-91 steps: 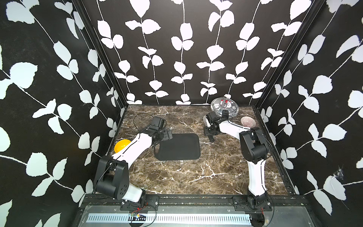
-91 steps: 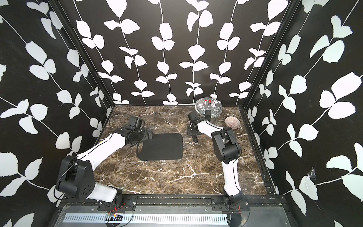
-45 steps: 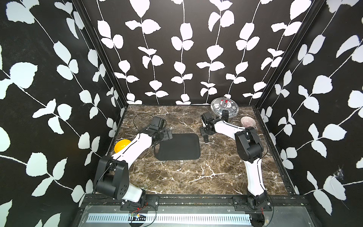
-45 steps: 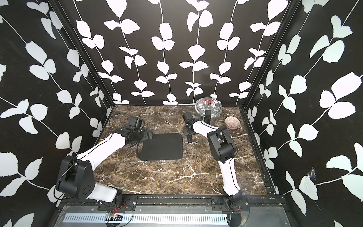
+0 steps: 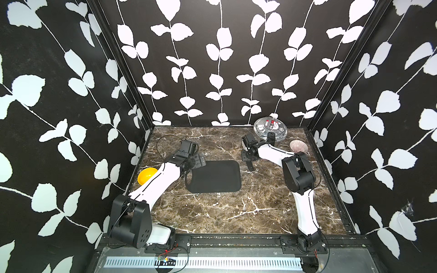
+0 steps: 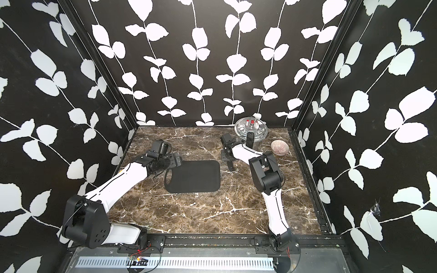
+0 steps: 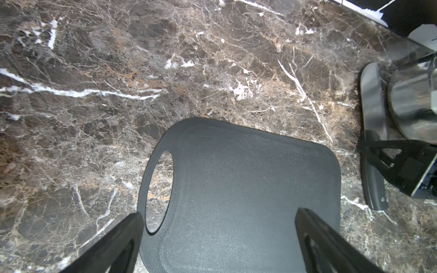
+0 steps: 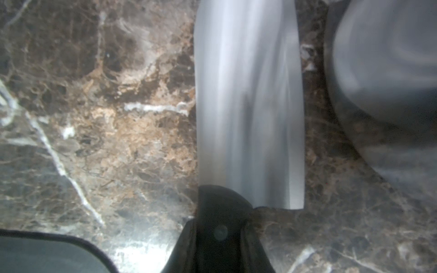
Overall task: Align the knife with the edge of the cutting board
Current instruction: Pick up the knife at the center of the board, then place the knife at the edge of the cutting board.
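Now my right end effector [image 8: 220, 238] grips the knife [image 8: 248, 106] by its handle; the blade lies on the desk [image 5: 212, 212] beyond it, pot [image 5: 270, 128] alongside. The board [image 5: 214, 176] sits apart, under my left end effector [image 7: 220, 236], jaws spread.

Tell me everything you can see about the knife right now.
The knife is a cleaver with a broad, rectangular, silvery metal blade and a black handle with a rivet. It lies flat on the brown marble table, beside the short edge of the cutting board but apart from it, with the steel pot close on its other side. The right end effector is shut on its handle near the blade. The blade looks blurred in the right wrist view.
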Robot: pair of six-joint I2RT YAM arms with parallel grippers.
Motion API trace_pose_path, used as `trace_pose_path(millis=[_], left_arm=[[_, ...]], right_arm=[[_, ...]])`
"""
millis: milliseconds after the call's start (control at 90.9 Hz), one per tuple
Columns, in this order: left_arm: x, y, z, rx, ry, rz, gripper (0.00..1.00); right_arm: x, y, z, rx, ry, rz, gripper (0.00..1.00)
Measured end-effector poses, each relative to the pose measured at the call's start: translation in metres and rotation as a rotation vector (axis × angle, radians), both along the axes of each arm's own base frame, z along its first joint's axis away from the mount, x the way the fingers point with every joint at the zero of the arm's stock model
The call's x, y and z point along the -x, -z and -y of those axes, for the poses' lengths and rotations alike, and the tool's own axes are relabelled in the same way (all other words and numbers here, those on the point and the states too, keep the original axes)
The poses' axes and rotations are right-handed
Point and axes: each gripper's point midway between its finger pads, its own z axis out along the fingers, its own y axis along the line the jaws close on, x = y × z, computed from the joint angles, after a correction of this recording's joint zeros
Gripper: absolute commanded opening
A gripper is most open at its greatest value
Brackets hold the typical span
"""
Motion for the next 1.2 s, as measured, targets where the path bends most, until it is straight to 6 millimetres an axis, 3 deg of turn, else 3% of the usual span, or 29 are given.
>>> trace_pose_path(millis=[418,748,957,1199], left_arm=[[0.002,0.003,-0.002,-0.006,-0.005,-0.007,0.99],[0.005,0.007,-0.002,-0.006,-0.002,-0.016,0.99],[0.009,0.004,-0.002,0.006,0.005,-0.008,0.99],[0.012,-0.002,0.000,0.019,0.022,0.006,0.98]], right_arm=[[0.010,-0.006,-0.006,0.049,-0.016,0.015,0.07],[0.023,-0.063,-0.022,0.025,-0.012,0.105,0.07],[0.060,-0.071,-0.034,0.010,0.010,0.100,0.07],[0.123,-0.062,-0.060,0.006,0.032,0.069,0.07]])
